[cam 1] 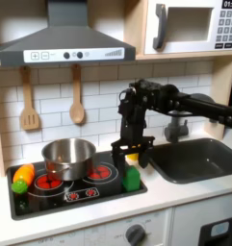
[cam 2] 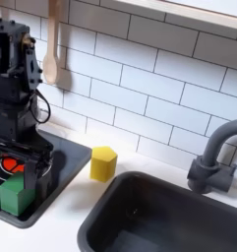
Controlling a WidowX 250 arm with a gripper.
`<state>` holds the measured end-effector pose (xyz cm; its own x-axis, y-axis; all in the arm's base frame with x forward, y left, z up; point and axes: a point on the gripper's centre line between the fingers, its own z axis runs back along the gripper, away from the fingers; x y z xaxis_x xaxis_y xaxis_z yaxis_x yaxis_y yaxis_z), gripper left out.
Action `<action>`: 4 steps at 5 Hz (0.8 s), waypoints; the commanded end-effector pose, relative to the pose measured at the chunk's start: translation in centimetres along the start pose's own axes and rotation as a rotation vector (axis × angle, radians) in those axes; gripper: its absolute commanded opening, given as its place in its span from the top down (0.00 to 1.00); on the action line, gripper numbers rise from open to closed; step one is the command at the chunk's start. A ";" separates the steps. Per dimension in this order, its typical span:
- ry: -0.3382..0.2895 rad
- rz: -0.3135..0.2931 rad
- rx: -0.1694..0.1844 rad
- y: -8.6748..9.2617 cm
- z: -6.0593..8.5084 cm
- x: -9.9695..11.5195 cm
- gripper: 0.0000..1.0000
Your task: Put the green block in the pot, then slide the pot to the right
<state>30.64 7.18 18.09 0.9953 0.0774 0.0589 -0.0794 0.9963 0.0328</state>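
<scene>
While the tool (cam 2: 20, 169) is hanging low over the front corner of the toy stove (cam 1: 89, 187), its two fingers are standing apart, released, straddling the green block (cam 2: 16, 194) without clearly touching it; in the second exterior view the block is sitting on the stove's edge directly beneath and between the fingertips. In the first exterior view the green block (cam 1: 132, 178) is lying at the stove's right front corner, with the tool (cam 1: 127, 152) just above it. The step in hand looks like the pick-up: the next move is calling for a little more descent and a closing of the fingers on the block, then a lift and a carry toward the pot (cam 1: 68, 157), which is resting on the back burner toward the first exterior view's left, well apart from the block. A yellow five-sided block (cam 2: 103, 163) is standing on the bench just beside the stove, near the sink (cam 2: 179, 212), close enough to be brushed. An orange-and-green toy vegetable (cam 1: 22, 177) is lying at the stove's far left, clear of the path.
</scene>
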 end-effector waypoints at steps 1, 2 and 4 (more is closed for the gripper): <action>0.011 -0.023 0.002 -0.9 -0.6 0.3 0.00; 0.020 -0.009 0.007 -0.6 -1.1 0.6 0.00; 0.054 -0.020 0.006 -0.3 -2.4 0.6 0.00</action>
<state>31.47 6.85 15.81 0.9985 0.0539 0.0056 -0.0540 0.9978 0.0375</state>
